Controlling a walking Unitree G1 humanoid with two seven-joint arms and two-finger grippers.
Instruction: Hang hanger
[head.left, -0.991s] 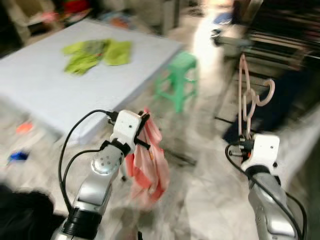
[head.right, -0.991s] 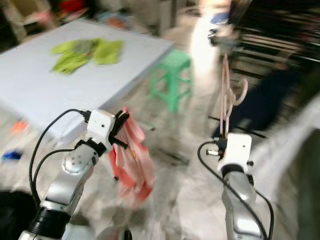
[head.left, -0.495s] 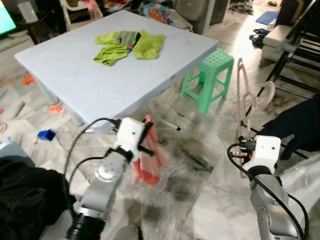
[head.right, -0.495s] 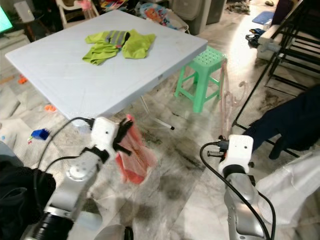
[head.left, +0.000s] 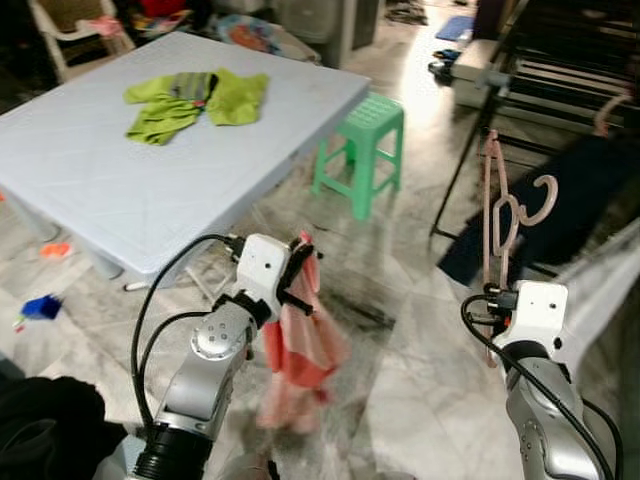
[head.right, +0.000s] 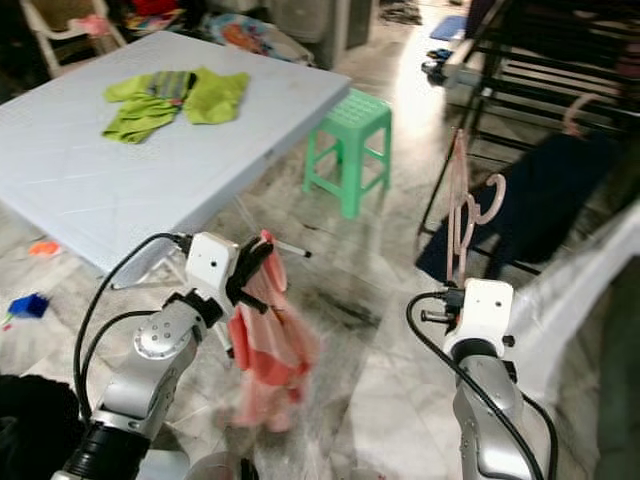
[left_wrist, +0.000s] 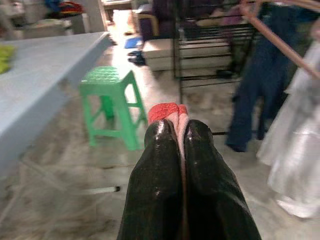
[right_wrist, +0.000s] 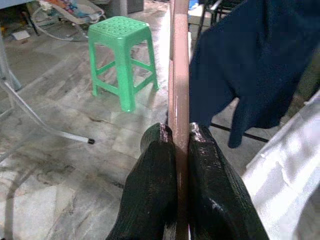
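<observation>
My right gripper (right_wrist: 178, 137) is shut on a pink plastic hanger (head.left: 497, 205), held upright at the right with its hook (head.left: 540, 198) curling toward the black clothes rack (head.left: 545, 70). A dark navy garment (head.right: 545, 195) and white cloth (head.right: 575, 290) hang on that rack close by. My left gripper (left_wrist: 180, 135) is shut on a red and pink garment (head.left: 300, 350), which dangles below it over the marble floor in the lower middle.
A white table (head.left: 90, 180) with a lime green garment (head.left: 190, 100) stands at the left. A green plastic stool (head.left: 362, 150) sits beside it. Small toys (head.left: 35, 305) lie on the floor at the left, a dark heap (head.left: 40, 440) at the bottom left.
The camera has swung, shifting the whole scene. The red and pink garment swings lower under my left gripper. Both grips hold as before.
</observation>
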